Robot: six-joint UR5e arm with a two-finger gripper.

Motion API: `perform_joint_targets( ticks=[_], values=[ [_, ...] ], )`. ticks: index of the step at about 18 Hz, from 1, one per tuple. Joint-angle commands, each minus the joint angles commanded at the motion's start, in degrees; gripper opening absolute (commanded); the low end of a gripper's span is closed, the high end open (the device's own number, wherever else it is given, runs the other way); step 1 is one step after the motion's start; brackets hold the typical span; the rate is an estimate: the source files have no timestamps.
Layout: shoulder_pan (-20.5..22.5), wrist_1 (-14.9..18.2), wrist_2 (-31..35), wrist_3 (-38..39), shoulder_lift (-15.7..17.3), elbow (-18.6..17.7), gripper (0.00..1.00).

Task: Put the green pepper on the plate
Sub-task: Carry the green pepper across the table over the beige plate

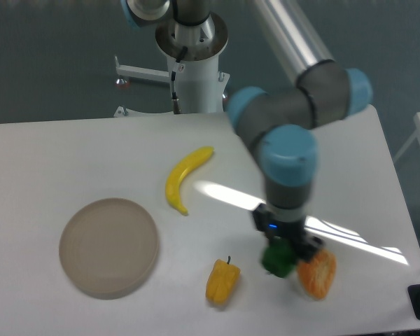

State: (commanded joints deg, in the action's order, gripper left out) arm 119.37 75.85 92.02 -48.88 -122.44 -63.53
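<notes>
The green pepper (pixel 278 259) is small, glossy and dark green, above the front right of the table, right under the arm's wrist. My gripper (pixel 285 250) points down onto it, and the fingers are mostly hidden by the wrist and the pepper, but they are closed on it and hold it above the table. The pepper is in the air, well above the height of an orange fruit to its right. The plate (pixel 109 246) is a round beige disc at the front left, with nothing on it, far to the left of the gripper.
An orange fruit (pixel 318 274) lies below and to the right of the pepper. A yellow pepper (pixel 222 281) with a dark stem sits between gripper and plate. A banana (pixel 185 178) lies mid-table. The robot base (pixel 194 70) stands at the back.
</notes>
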Motion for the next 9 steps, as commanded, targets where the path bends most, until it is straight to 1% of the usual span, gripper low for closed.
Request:
perform_joint_targets(
  ticks=[4,6,9],
  values=[
    [-4.66,-0.09,-1.23,9.14,2.64,-3.79,0.36],
    [-7.12,-0.7,-1.49,13.53,3.09,-6.07,0.35],
    [-10.29,-1.23,-3.24,19.77,3.53,-7.22,0.35]
  ],
)
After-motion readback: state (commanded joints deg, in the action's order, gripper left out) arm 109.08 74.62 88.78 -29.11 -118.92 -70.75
